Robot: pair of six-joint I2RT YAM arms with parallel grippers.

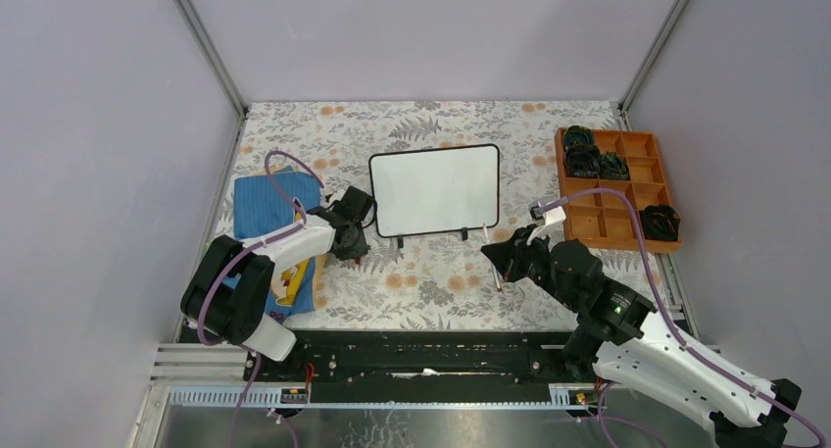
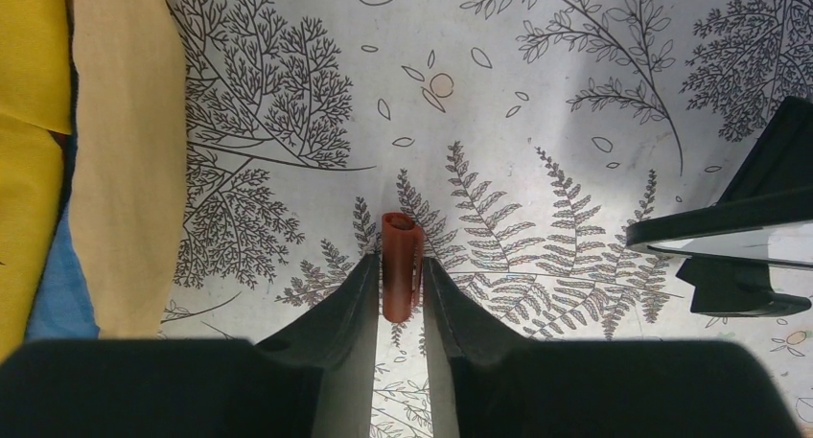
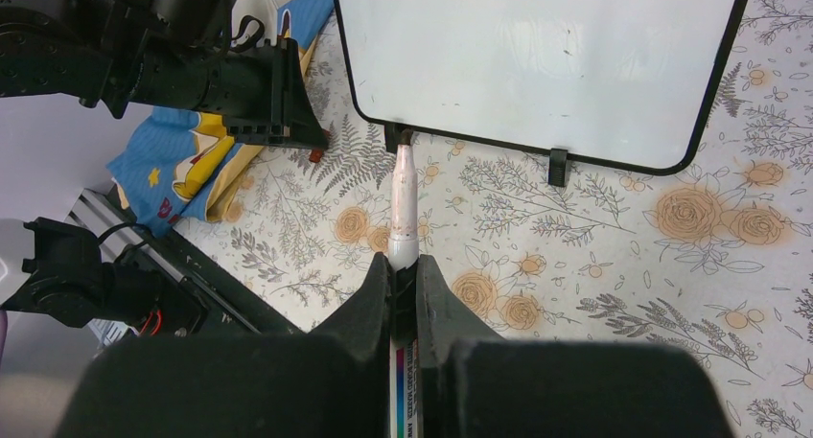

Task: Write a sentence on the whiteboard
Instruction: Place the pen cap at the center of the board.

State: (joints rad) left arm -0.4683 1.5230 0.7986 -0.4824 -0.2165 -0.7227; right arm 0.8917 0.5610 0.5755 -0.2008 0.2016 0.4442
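The whiteboard point(image 1: 436, 188) stands on its two black feet at the table's middle; its white face point(image 3: 537, 64) is blank, and no sentence shows on it. Its corner also shows in the left wrist view point(image 2: 738, 232). My right gripper point(image 1: 508, 255) point(image 3: 404, 265) is shut on a white whiteboard marker point(image 3: 403, 194), uncapped, with its tip pointing at the board's lower edge near a foot. My left gripper point(image 1: 351, 244) point(image 2: 398, 264) is shut on the red-brown marker cap point(image 2: 400, 237), low over the tablecloth, left of the board.
A blue and yellow cloth point(image 1: 274, 208) lies left of the board, under my left arm. An orange compartment tray point(image 1: 612, 223) holding several dark items stands at the right. A floral tablecloth point(image 1: 431, 281) covers the table.
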